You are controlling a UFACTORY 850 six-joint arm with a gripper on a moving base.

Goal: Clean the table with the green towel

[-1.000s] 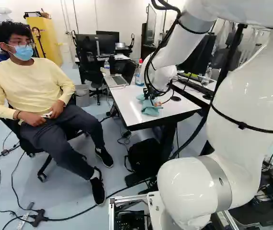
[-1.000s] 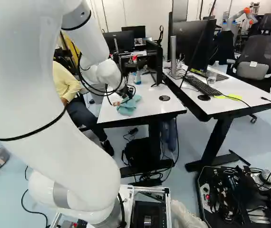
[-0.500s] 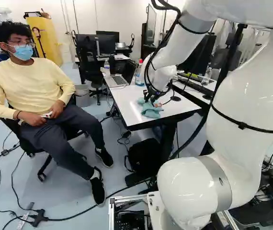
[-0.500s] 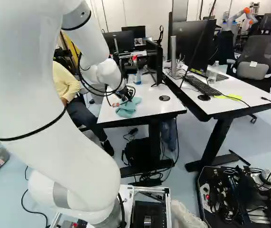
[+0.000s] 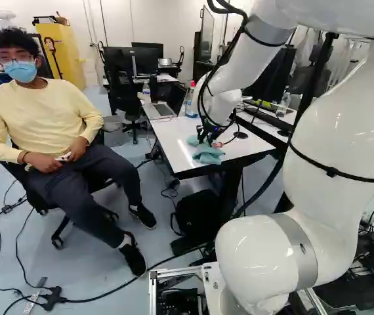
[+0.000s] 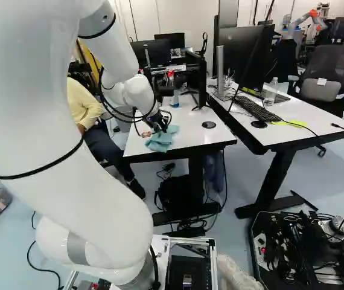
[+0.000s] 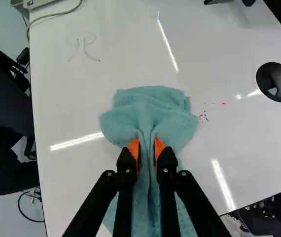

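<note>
"where's the towel, then?"

"the soft blue-green cloth towel (image 7: 145, 103) is on the white rectangular table (image 7: 71, 113), right at the black two-fingered gripper (image 6: 161, 125). in the wrist view, a wide part spreads out ahead of the fingertips, and more of it runs back underneath, showing between and on both sides of the fingers."

"and is the gripper (image 7: 147, 148) holding it?"

"yes, it has a raised fold of it pinched, with an orange pad (image 7: 133, 148) against one side and the other pad against the opposite side. the fingers stand fairly close, with just that ridge of cloth between them."

"any marks near it?"

"a few tiny red and blue specks (image 7: 205, 116) just beside the towel, on the side toward the round black grommet (image 7: 277, 82). there are also faint grey curved strokes (image 7: 85, 48) ahead of the towel, apart from it."

"what else is on that table?"

"in the left base view, an open silver laptop (image 5: 159, 110) and a clear bottle with a red cap (image 5: 191, 102), both beyond the towel and apart from it."
</note>
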